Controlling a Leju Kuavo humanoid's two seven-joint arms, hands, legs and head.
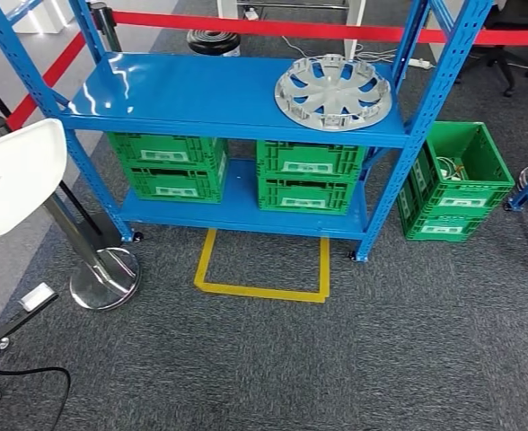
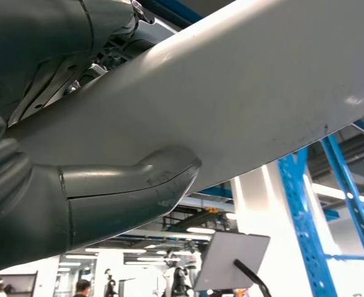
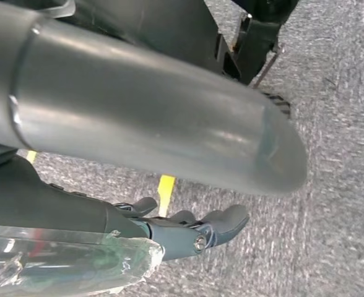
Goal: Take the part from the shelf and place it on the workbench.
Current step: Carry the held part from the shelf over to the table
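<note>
- One silver wheel cover (image 1: 333, 91) lies on my blue shelf's (image 1: 180, 94) upper deck.
- Six green crates (image 1: 168, 165): four below, two beside on the floor.
- My left hand (image 2: 124, 198) presses a white panel (image 2: 264, 93); my right hand (image 3: 180, 232) holds nothing, fingers extended.

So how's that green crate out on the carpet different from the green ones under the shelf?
The crate on the carpet sits on another to the right of the blue rack, open-topped, with something pale inside. The crates on the bottom shelf sit stacked in pairs, tucked under the upper shelf, contents hidden. All are the same green ribbed plastic with pale labels.
</note>
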